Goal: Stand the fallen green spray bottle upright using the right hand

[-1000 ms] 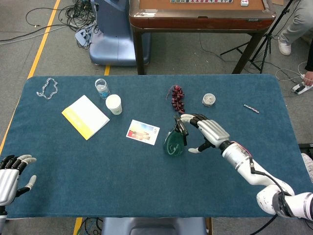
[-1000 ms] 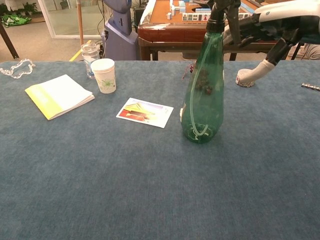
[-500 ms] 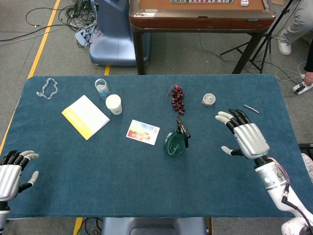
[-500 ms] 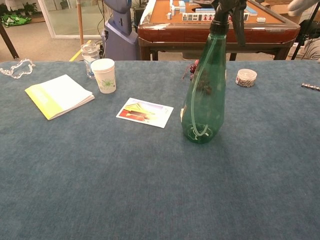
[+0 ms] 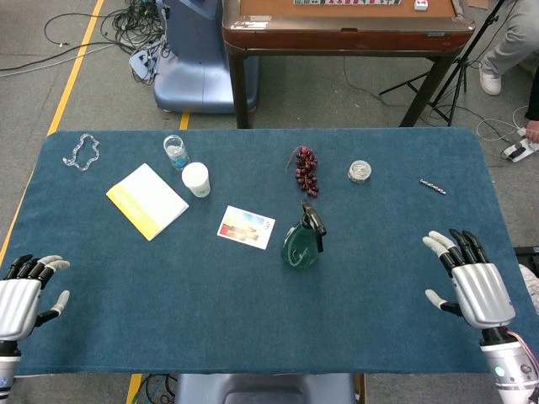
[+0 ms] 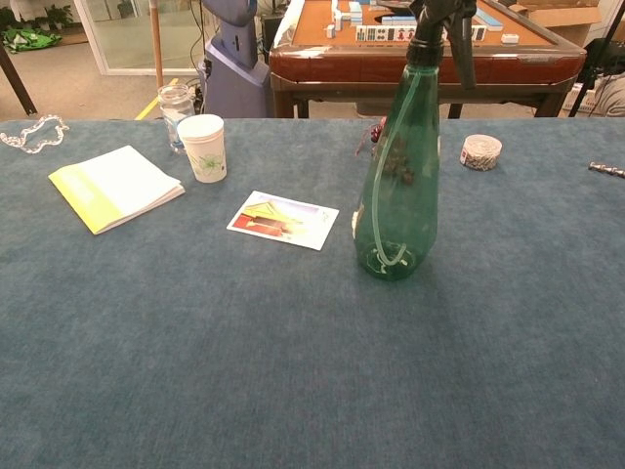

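The blue-carpeted table (image 5: 253, 286) bears a spray bottle (image 6: 398, 186), booklet (image 5: 147, 200), card (image 5: 246, 227) and cup (image 5: 196, 179).

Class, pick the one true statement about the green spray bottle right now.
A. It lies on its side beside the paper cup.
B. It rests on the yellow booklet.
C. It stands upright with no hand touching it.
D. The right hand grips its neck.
C: the bottle stands on its base, and the right hand is open, well clear of it at the table's near edge.

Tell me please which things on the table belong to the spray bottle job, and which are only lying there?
Belong to the job:
green spray bottle, standing upright
right hand, open, apart from the bottle

Only lying about:
yellow booklet
paper cup
glass jar
picture card
dark red beads
tape roll
chain
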Motion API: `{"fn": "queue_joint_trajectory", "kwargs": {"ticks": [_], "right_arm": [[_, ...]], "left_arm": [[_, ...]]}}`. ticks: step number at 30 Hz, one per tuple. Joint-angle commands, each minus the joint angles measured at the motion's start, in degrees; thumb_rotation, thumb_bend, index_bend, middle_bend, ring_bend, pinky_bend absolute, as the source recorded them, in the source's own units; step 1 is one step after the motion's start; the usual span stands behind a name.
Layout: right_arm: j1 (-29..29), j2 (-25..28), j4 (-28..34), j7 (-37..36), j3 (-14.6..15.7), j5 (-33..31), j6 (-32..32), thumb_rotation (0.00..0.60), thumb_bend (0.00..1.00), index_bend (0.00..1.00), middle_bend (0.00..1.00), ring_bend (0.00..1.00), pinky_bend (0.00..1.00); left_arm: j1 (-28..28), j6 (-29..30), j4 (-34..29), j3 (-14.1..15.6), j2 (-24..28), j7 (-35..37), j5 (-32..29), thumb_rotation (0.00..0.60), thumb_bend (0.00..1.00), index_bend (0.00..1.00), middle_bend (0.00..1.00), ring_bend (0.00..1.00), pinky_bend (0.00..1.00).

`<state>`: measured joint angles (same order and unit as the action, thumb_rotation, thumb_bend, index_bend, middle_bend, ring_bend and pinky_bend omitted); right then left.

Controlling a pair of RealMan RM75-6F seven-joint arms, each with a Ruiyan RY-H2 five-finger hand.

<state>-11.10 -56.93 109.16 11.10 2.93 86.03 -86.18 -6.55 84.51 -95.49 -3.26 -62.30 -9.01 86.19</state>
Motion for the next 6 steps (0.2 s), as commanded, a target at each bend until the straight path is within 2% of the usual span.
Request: {"fn": "queue_joint_trajectory", "kwargs": {"ticks": [1, 6], "right_arm": [[1.79, -0.86, -0.13, -0.23, 1.01, 2.09, -1.55, 0.600, 0.14, 0.19, 0.18, 0.04, 0.07], [3.23, -2.08, -0.74, 0.57, 1.58, 5.03, -2.51, 0.600, 0.14, 0.19, 0.18, 0.04, 0.07]], "left_arm": [[-0.07, -0.27, -0.30, 0.02, 0.11, 0.17, -0.26, 0.600, 0.36, 0.32, 0.26, 0.24, 0.13], [-0.21, -0.36, -0.56, 0.03, 0.25, 0.27, -0.28, 0.600, 0.36, 0.32, 0.26, 0.24, 0.13]]}}
